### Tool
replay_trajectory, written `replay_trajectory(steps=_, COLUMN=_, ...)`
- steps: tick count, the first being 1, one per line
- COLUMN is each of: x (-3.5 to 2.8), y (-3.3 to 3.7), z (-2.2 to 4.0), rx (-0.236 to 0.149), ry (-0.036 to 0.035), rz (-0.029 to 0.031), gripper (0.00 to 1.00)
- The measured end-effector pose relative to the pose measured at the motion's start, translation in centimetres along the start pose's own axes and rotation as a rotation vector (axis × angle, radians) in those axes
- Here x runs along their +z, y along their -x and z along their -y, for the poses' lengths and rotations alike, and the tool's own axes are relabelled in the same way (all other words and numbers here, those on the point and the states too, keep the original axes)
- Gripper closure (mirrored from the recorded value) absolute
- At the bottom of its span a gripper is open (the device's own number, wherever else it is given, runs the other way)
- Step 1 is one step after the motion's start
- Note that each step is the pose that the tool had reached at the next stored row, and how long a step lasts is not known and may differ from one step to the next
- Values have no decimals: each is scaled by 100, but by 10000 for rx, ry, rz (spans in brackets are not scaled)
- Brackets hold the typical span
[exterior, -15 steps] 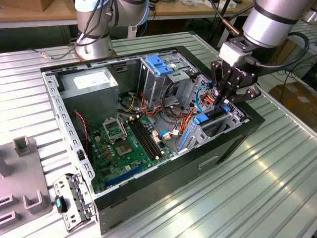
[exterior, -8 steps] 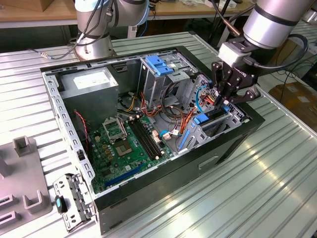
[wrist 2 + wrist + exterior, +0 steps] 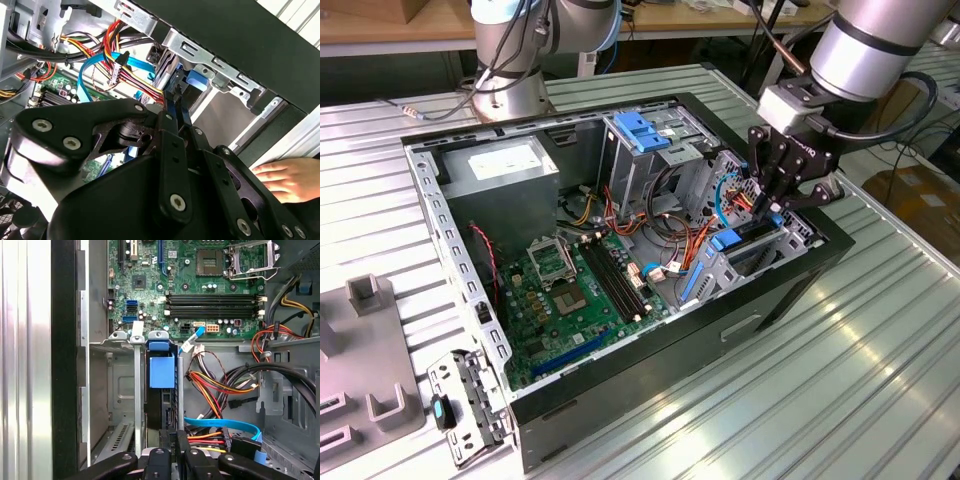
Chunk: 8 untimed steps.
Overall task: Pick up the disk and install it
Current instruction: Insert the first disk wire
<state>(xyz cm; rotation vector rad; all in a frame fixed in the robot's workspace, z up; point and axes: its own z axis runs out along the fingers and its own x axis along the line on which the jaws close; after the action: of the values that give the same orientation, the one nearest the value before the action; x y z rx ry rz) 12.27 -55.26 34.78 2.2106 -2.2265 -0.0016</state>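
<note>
The gripper [image 3: 172,440], fingers pinched on the disk's [image 3: 161,390] rear edge, held it upright and partly seated in the drive bay [image 3: 122,390], where a slight tilt could have jammed its blue rails against the metal guides.

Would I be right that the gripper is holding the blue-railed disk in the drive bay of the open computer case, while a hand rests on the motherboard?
Not quite: the hand rests outside the computer case, against its outer wall, as the second wrist view shows, not on the motherboard. The rest holds: the gripper is closed on the disk, which stands on edge in the drive bay.
</note>
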Motion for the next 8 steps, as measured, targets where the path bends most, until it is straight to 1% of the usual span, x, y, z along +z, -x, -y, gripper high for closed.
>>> replay_trajectory(steps=8, x=10, y=-10, z=8, rx=-99, ry=9, rz=3, gripper=83)
